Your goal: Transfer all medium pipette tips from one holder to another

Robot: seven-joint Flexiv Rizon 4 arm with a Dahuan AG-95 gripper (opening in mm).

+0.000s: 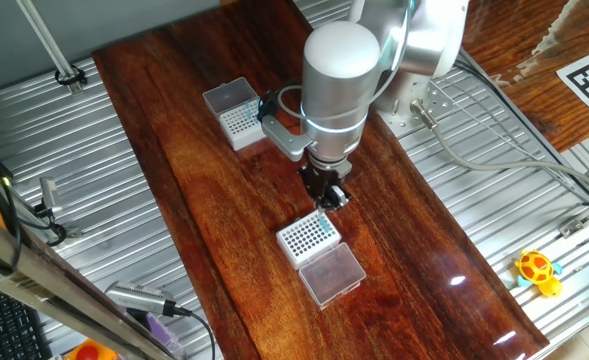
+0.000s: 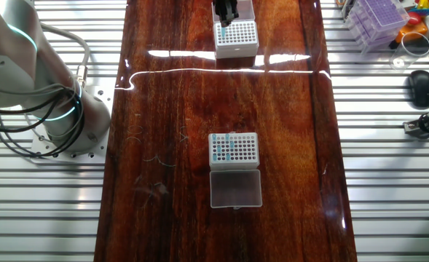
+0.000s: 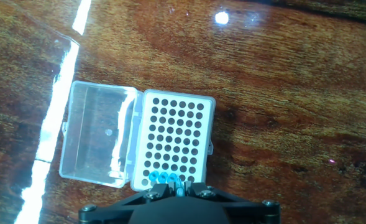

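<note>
The claw (image 1: 326, 193) hangs over the near edge of the bold-holed rack (image 3: 174, 145), whose clear lid (image 3: 98, 140) lies swung open beside it so the holes stay reachable; a few teal pipette tips (image 3: 163, 178) sit in the row nearest the claw, and something teal shows between its fingers, though I cannot tell whether it grips a tip or how far it is parted. The source rack (image 2: 234, 148), well away from the claw on the wooden bench (image 2: 170, 131), shows teal tips among its holes, its lid (image 2: 235, 188) open flat beside it, and nothing stands between the two racks.
</note>
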